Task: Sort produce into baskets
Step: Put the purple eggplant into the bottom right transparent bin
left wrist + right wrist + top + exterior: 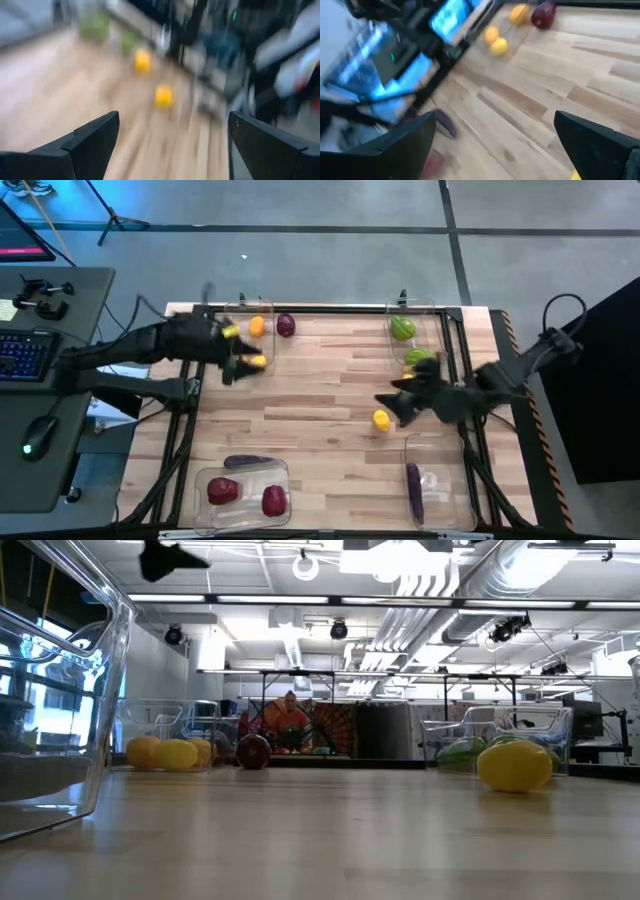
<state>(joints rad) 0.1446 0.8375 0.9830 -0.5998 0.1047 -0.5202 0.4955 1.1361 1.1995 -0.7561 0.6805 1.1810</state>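
Note:
Four clear bins stand at the table's corners. The far left bin (243,330) holds orange and yellow round pieces (257,326); a dark red piece (286,326) lies on the table beside it. The far right bin (415,340) holds green pieces (402,328). The near left bin (243,495) holds two red lumps (222,491), with a long purple piece (248,462) at its far rim. The near right bin (440,485) holds a purple piece (413,488). My left gripper (172,135) is open and empty over the far left bin's near end (240,368). My right gripper (495,145) is open and empty just beside a yellow piece (381,419) on the table.
The middle of the wooden table (320,410) is bare. A desk with a keyboard (25,355) and a mouse stands off the table's left side. A person (291,720) shows far behind the table in the low view.

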